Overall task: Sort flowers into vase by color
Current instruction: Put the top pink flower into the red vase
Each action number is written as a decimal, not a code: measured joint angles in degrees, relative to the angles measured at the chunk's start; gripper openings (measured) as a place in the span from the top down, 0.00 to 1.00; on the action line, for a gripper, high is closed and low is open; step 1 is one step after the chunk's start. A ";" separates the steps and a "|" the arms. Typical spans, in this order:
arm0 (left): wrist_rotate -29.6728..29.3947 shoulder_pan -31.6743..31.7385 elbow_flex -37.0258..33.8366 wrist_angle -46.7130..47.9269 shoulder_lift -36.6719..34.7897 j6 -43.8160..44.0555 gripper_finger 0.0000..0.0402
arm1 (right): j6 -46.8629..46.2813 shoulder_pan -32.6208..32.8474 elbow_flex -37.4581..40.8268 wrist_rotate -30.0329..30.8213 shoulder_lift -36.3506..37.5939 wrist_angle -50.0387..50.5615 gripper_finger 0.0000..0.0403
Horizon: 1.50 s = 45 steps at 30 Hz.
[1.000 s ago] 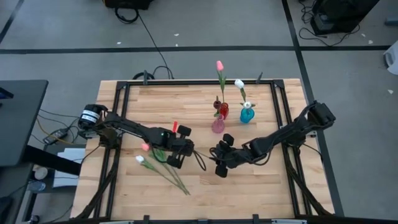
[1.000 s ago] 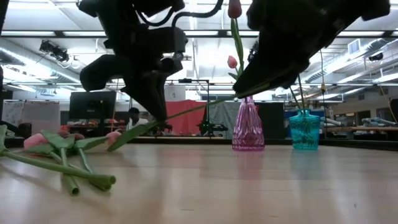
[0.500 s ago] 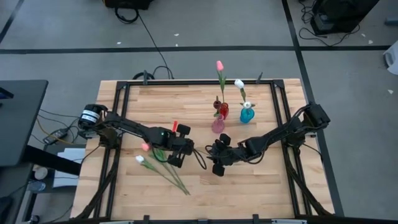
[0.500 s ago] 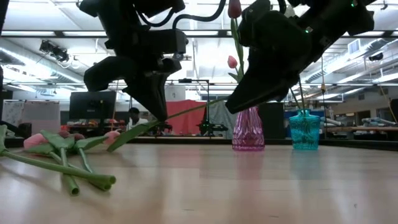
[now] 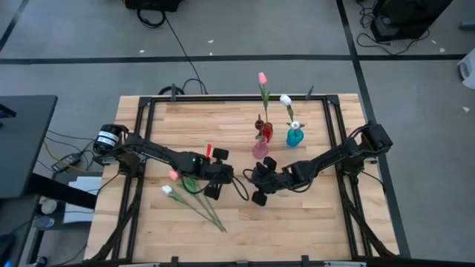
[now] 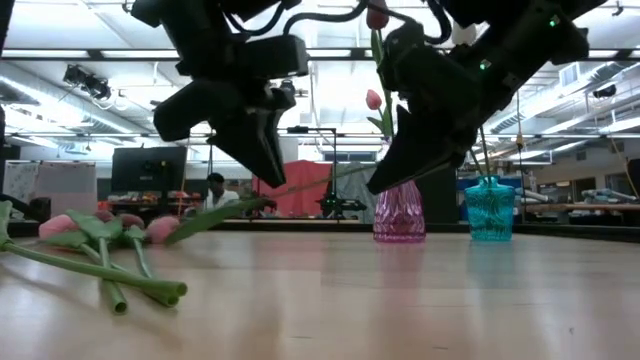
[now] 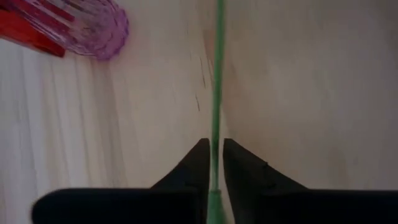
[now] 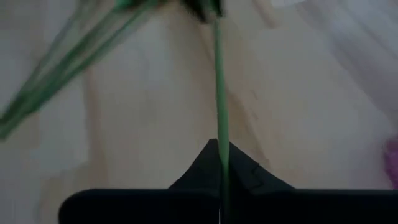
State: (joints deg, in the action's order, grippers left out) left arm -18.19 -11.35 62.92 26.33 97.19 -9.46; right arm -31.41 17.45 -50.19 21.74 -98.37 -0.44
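**A:** Where is the flower being handled?

**B:** It's a pink tulip [image 5: 173, 175], strung between the 2 arms near the middle of the desk [image 5: 312, 215]. Its head is at the left end, low and close to the wood. In the low view the stem climbs at a slant toward the right arm.

**A:** What is the right tool [image 8: 217, 146] doing?

**B:** It's closed on the stem, pinching it near the cut end. In its wrist view the green line runs straight out of the closed tips.

**A:** And the left tool [image 7: 215, 144]?

**B:** The same stem passes through it, farther along toward the head. I cannot tell whether it is clamped there or only loosely enclosed.

**A:** How close are the 2 tools?

**B:** They face each other and are near, but they are not touching.

**A:** Where are the other flowers?

**B:** A white tulip [image 5: 167, 190] lies flat on the desk just beside the left tool. Several more green stems fan out from it toward the front edge.

**A:** And the vases?

**B:** There are 3, grouped toward the back, beyond the right tool. The pink vase [image 5: 260, 150] is nearest, the red vase [image 5: 266, 132] is just behind it, and the blue vase [image 5: 295, 137] is to their right. A tall pink bloom rises from the pink and red pair, though I cannot tell from which. A white bloom stands in the blue vase.
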 joint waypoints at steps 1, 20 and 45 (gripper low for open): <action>0.06 0.00 0.00 -0.56 0.00 0.68 0.84 | -0.40 -0.05 0.00 0.51 0.00 0.70 0.98; 10.36 -1.86 -19.11 -44.34 -2.12 9.23 0.78 | -2.50 -0.37 0.04 19.49 1.84 1.08 0.98; 7.89 0.48 -32.82 -112.69 -2.10 8.27 0.78 | 25.20 11.34 0.02 32.62 6.62 -27.38 0.98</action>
State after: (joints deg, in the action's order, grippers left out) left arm -10.31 -10.87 30.10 -86.36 95.09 -1.19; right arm -6.20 28.80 -50.17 54.36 -91.74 -27.82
